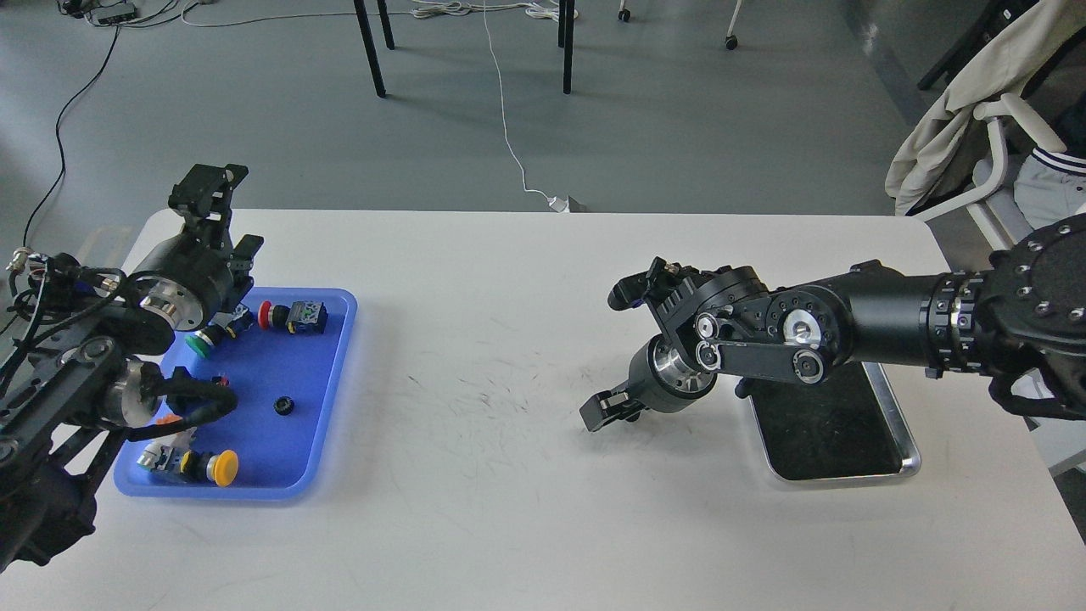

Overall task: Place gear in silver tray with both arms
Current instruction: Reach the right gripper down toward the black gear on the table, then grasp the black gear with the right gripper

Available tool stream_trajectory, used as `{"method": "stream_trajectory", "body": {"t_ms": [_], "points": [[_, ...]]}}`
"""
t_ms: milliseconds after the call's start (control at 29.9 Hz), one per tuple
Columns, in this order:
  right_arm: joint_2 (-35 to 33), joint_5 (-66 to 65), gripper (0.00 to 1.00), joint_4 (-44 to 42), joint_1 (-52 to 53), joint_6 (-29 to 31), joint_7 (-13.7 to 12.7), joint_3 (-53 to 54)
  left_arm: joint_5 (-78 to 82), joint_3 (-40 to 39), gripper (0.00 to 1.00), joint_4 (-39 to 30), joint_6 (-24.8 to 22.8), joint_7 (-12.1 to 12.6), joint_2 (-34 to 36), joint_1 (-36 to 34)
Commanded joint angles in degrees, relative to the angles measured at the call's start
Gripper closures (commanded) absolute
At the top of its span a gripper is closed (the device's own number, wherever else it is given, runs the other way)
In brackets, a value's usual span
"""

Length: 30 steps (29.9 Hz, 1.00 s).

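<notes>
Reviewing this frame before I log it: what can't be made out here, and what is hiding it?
- Head view: the far-left corner of the blue tray and parts there are covered by the left arm.
- Head view: the silver tray has its far end hidden under the right arm.
- Right gripper: small and dark, state unclear.
- Small black ring on the blue tray: too small to confirm as the gear.

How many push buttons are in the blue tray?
3 clearly: red at the blue tray's far edge, green left of it, yellow at the near edge. The left arm may hide more.
</notes>
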Motion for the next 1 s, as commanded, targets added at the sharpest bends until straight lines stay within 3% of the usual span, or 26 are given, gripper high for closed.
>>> {"method": "stream_trajectory", "body": {"t_ms": [0, 100, 167, 267, 501, 635, 668, 702, 735, 969], "points": [[0.20, 0.00, 0.42, -0.20, 0.94, 0.00, 0.09, -0.19, 0.00, -0.01, 0.02, 0.07, 0.04, 0.00, 0.04, -0.03], [0.11, 0.00, 0.58, -0.02, 2.26, 0.00, 0.09, -0.54, 0.00, -0.01, 0.02, -0.02, 0.04, 0.00, 0.04, -0.03], [0.11, 0.00, 0.60, -0.02, 3.05, 0.00, 0.17, -1.24, 0.00, -0.01, 0.02, -0.02, 0.04, -0.09, 0.04, -0.12], [-0.15, 0.09, 0.74, 0.06, 3.41, 0.00, 0.53, -1.25, 0.00, -0.10, 0.02, -0.02, 0.04, -0.09, 0.13, -0.12], [-0.24, 0.17, 0.73, 0.24, 3.32, 0.00, 0.70, -1.16, 0.00, -0.10, 0.02, -0.02, 0.04, 0.00, 0.39, -0.12], [-0.68, 0.17, 0.56, 0.50, 3.41, 0.00, 0.70, -0.89, 0.00, -0.27, 0.02, -0.02, 0.04, 0.00, 0.39, -0.12], [-0.94, 0.17, 0.43, 0.50, 3.49, 0.00, 0.70, -0.81, 0.00, -0.27, 0.02, -0.02, 0.04, 0.00, 0.39, -0.12], [-1.12, 0.26, 0.20, 0.50, 3.49, 0.00, 0.70, -0.55, 0.00, -0.27, 0.02, 0.07, 0.04, 0.00, 0.39, -0.12], [-1.38, 0.52, 0.05, 0.50, 3.58, 0.00, 0.70, -0.46, 0.00, -0.27, 0.02, -0.02, 0.04, 0.00, 0.39, -0.12], [-2.52, 1.84, 0.04, 0.94, 3.67, 0.00, 0.70, -0.37, 0.08, -0.27, 0.02, -0.02, 0.04, 0.00, 0.39, -0.12]]}}
